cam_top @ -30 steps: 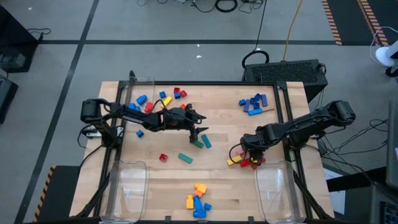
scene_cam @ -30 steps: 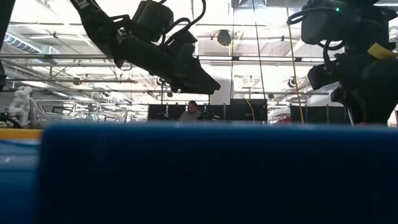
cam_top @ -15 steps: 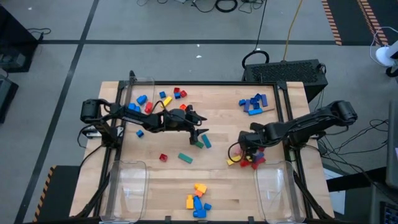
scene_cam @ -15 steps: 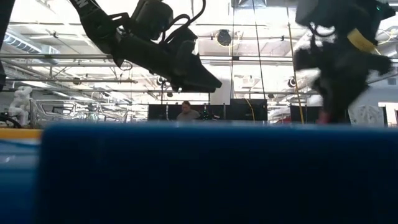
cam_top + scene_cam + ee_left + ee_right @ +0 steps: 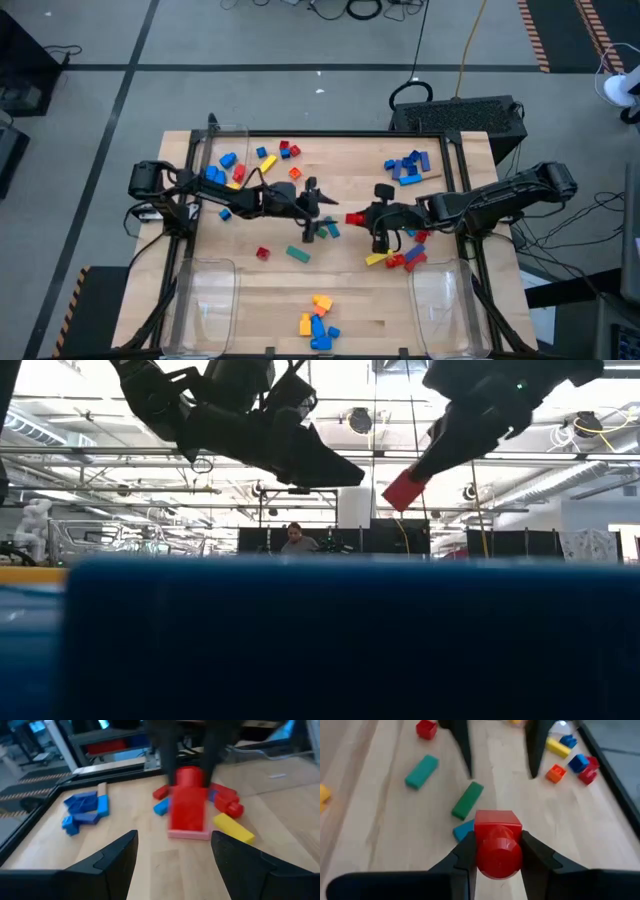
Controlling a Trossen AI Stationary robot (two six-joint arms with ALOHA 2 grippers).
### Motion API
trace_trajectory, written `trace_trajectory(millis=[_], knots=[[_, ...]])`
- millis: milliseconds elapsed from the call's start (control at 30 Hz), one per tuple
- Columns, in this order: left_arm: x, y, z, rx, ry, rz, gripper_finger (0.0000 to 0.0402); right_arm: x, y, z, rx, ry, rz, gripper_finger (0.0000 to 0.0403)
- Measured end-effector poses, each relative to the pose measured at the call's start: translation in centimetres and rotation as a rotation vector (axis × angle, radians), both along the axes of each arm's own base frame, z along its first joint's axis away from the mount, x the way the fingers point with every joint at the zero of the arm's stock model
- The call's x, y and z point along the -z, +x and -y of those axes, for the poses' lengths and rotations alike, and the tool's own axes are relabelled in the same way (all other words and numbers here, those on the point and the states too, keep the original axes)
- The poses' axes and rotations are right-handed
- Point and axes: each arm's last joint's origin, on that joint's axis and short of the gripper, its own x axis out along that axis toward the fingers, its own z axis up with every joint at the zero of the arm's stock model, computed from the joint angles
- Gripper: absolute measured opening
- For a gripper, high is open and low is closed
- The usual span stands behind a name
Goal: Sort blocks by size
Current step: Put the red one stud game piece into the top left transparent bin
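Observation:
My right gripper (image 5: 368, 217) hangs over the table's middle, shut on a red block (image 5: 355, 217), which also shows in the low view (image 5: 403, 488). My left gripper (image 5: 312, 210) faces it from the left, open and touching nothing; the red block (image 5: 189, 805) floats just beyond its fingertips (image 5: 120, 852). Two green blocks (image 5: 298, 254) (image 5: 328, 230) and a small red one (image 5: 262, 253) lie flat on the wood below. Other blocks lie in heaps: far left (image 5: 250, 160), far right (image 5: 405, 167), near right (image 5: 395, 258) and near middle (image 5: 318, 322). My right gripper pinches the red block between its two fingers (image 5: 465, 852), on the block's sides at the end with the round stud (image 5: 499, 851). The fingers slant down from the table's right. The rest of the block juts past the fingertips toward the left gripper, clear of the table.
Clear plastic bins stand at the near left (image 5: 205, 305), near right (image 5: 440, 305) and far left (image 5: 215, 150). A raised dark frame (image 5: 330, 134) runs along the table's far edge. A blue block close to the low camera fills that view's lower half (image 5: 320, 640).
My right gripper has risen from the red and yellow heap at the near right and gone toward the table's middle, tipping from pointing down to slanting, with the red block lifted clear. My left gripper has rolled about its own axis, staying open.

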Motion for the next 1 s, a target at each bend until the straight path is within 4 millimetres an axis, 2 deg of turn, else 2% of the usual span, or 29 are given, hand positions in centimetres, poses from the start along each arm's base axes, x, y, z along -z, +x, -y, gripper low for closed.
trace_trajectory(millis=[167, 433, 567, 733, 1000], knots=[[-0.1, 0.0, 0.2, 0.004, 0.010, 0.008, 0.0272, 0.3, 0.6, 0.9, 0.005, -0.015, 0.003, 0.0092], [0.0, 0.0, 0.0, -0.041, -0.003, 0.002, 0.0340, 0.4, 2.0, 1.4, -0.043, -0.020, 0.078, 0.0093], [0.0, 0.0, 0.0, -0.041, -0.003, -0.001, 0.0350, 0.0, 2.2, 1.5, -0.053, -0.036, 0.116, 0.0093], [-0.1, 0.1, 0.0, -0.040, 0.002, 0.008, 0.0319, -0.3, 2.4, 1.5, -0.067, -0.049, 0.152, 0.0093], [-0.6, 0.3, 0.0, -0.036, 0.002, 0.026, 0.0216, -0.6, 2.6, 1.5, -0.068, -0.050, 0.190, 0.0093]])
